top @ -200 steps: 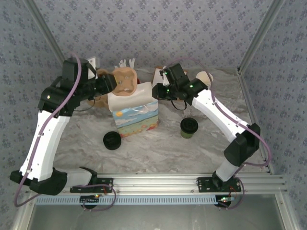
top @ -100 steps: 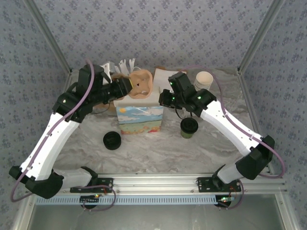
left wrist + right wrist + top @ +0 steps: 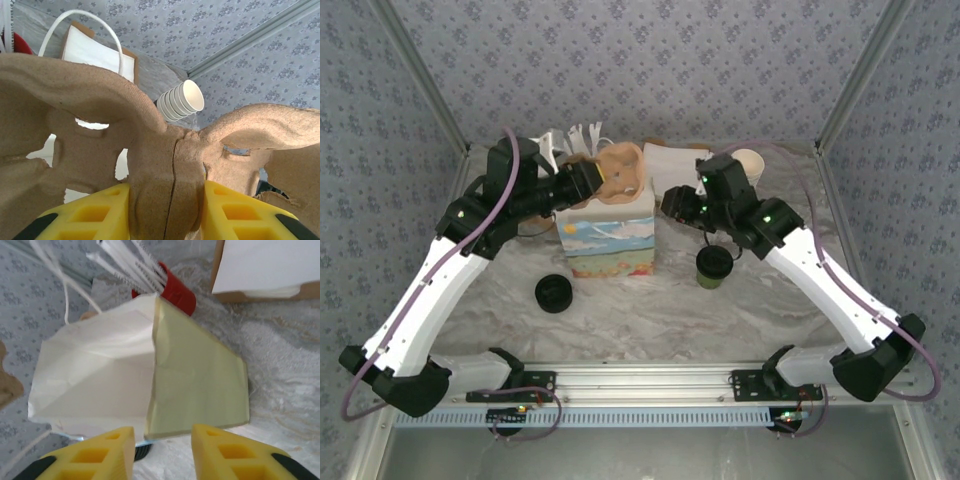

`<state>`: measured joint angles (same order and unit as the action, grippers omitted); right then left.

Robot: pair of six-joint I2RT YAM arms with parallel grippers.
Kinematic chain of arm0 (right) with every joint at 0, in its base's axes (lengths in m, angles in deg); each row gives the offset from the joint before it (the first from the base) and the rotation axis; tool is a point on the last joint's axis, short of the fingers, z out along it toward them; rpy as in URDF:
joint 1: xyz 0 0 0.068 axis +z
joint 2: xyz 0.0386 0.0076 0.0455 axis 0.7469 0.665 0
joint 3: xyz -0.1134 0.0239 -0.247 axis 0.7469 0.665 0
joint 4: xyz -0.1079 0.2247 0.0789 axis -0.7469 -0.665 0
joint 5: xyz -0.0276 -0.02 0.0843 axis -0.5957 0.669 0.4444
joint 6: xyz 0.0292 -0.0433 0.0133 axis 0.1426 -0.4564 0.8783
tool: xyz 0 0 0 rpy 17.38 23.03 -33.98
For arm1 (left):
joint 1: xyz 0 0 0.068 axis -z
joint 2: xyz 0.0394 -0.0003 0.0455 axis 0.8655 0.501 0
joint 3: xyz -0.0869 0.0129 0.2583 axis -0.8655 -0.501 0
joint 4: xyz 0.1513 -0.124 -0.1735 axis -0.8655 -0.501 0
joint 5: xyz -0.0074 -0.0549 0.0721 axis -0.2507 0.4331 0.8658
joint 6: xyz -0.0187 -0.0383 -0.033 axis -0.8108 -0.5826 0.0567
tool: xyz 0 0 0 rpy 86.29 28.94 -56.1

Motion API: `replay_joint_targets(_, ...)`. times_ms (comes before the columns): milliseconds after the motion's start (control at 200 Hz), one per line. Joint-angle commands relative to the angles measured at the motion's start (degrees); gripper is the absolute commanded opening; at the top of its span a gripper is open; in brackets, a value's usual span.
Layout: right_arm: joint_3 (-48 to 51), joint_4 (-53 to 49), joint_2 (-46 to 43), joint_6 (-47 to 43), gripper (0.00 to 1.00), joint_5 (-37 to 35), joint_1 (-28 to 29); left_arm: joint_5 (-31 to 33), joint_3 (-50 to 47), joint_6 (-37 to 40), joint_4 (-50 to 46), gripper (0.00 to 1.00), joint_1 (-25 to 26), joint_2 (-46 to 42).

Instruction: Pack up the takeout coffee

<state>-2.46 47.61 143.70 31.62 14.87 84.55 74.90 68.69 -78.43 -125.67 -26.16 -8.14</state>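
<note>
A cup carrier [image 3: 618,172] over the paper bag [image 3: 610,235], the coffee cup [image 3: 714,266] on the table [image 3: 650,310].
The left gripper [image 3: 592,183] is pinching the carrier's middle ridge above the bag's open top. Just right of the bag, the right gripper [image 3: 672,204] is hovering, jaws apart, holding nothing. The coffee cup is standing nearer, right of the bag.

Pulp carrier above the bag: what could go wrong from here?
The pulp carrier, clamped by the left gripper, hangs over the bag and may catch its rim going in.
The right gripper stands open beside the bag, so nothing steadies it; a push could tip it toward the takeout coffee.
</note>
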Motion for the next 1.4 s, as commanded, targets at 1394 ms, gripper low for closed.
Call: replay_joint_targets(1394,-38.6,-11.3,39.1,-53.5,0.51,34.3,-6.0,-2.4,2.8,3.5,-2.3,0.35,0.3,-2.5)
